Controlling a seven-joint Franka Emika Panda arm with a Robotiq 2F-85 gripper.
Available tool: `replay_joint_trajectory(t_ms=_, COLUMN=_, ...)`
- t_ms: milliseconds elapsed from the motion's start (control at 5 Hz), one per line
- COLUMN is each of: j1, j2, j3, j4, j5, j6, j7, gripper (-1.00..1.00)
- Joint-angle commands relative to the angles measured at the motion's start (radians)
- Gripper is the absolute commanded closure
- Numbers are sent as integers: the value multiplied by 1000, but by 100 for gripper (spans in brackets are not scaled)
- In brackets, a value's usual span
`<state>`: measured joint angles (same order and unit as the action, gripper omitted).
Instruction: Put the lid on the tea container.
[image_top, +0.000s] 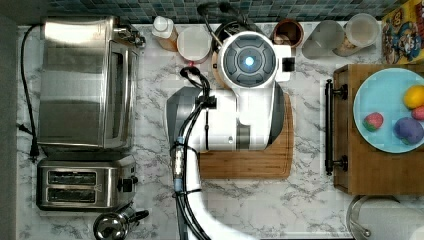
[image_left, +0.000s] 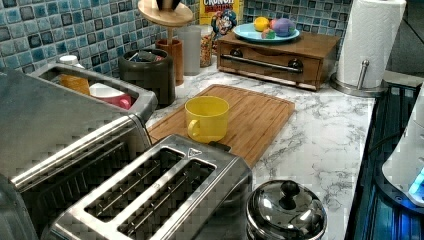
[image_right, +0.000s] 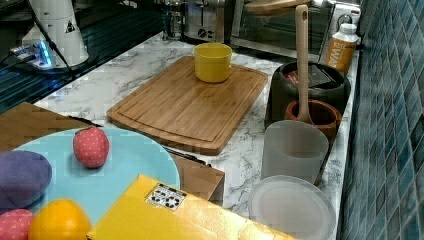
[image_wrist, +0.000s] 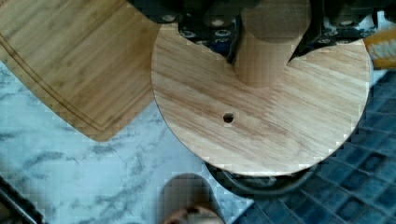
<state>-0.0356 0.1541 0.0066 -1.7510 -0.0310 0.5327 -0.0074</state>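
Wooden lid (image_wrist: 261, 112) looks stiff, light, a bit slick; tool (image_wrist: 271, 35) clamps its knob, hovering over the tea container (image_left: 146, 75).

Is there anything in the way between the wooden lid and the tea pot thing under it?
Nothing visible. The hand holds the lid by its knob, up in the air above the tea container, whose open top shows only tea packets inside.
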Motion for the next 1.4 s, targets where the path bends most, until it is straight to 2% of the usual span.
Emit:
replay_joint_trajectory(t_ms=200, j1=28, j2=184, j3=5, j4=459, j5=-58, j6=-64, j7=30, gripper=100)
replay_joint_trajectory(t_ms=400, j1=29, j2=250, j3=0, j4=550, j5=-62, j6=-85, j7=32, gripper=100)
replay_joint_trajectory(t_ms=800, j1=57, j2=340, j3=-26, j4=650, j5=-60, j6=-98, j7=30, gripper=100)
replay_joint_trajectory(t_ms=1000, j1=32, j2=314, j3=-1, j4=573, j5=-31, j6=-17, j7=19, gripper=100)
replay_joint_trajectory(t_ms=1400, j1=24, j2=363, j3=12, j4=613, j5=-29, j6=-96, j7=13, gripper=100)
